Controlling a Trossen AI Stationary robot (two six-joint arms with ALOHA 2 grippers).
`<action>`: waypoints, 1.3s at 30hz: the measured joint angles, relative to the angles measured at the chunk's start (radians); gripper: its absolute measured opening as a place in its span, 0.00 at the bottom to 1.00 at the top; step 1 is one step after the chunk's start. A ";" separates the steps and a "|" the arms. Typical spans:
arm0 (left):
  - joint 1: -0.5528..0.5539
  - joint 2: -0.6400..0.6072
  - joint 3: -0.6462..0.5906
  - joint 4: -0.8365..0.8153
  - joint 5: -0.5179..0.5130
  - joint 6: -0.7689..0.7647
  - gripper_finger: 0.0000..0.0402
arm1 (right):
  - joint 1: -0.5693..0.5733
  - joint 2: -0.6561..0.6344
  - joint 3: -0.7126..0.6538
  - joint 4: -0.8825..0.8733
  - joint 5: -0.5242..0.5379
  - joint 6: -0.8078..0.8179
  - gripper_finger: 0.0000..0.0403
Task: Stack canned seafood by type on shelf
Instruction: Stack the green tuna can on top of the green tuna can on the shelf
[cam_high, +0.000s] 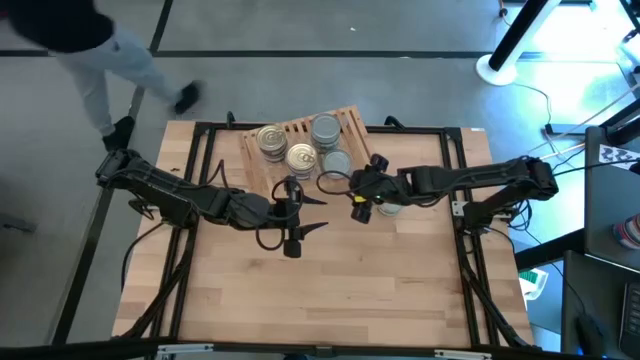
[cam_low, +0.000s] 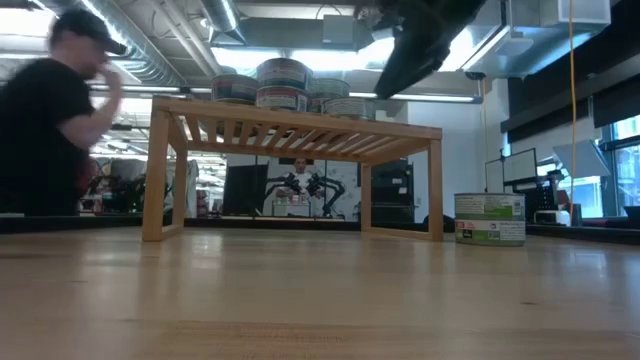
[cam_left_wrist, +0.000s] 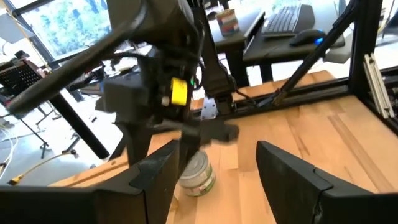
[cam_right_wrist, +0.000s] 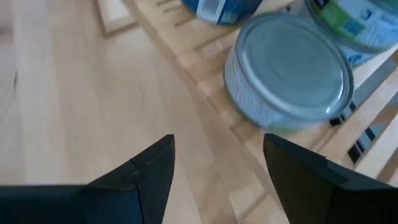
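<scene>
The light slatted shelf (cam_high: 300, 150) (cam_low: 290, 130) stands at the table's far middle. Several tins rest flat on its top: two gold-topped (cam_high: 270, 138) (cam_high: 300, 157), two silver-topped (cam_high: 325, 128) (cam_high: 337, 162). One green-labelled tin (cam_high: 388, 207) (cam_low: 490, 218) (cam_left_wrist: 198, 175) stands on the table right of the shelf, under my right arm. My right gripper (cam_high: 333, 183) (cam_right_wrist: 217, 168) is open at the shelf's near right corner, just short of a silver-topped tin (cam_right_wrist: 289, 71). My left gripper (cam_high: 315, 215) (cam_left_wrist: 214, 180) is open, near the shelf's front, pointing right.
A person (cam_high: 90, 60) (cam_low: 50, 120) moves beyond the table's far left corner. A black frame (cam_high: 200, 150) borders the table's sides. The bare wooden tabletop (cam_high: 320, 290) stretches toward the near edge. Cables hang from both arms near the shelf.
</scene>
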 joint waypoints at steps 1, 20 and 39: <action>0.000 0.000 0.000 -0.012 0.000 -0.001 0.53 | 0.003 -0.010 0.000 -0.027 -0.006 0.000 0.60; -0.002 0.001 0.000 -0.173 0.000 -0.164 0.53 | 0.052 -0.069 -0.079 -0.450 -0.168 0.171 0.60; -0.002 0.001 0.000 -0.174 0.000 -0.183 0.53 | 0.216 -0.068 -0.386 -0.311 0.081 0.170 0.60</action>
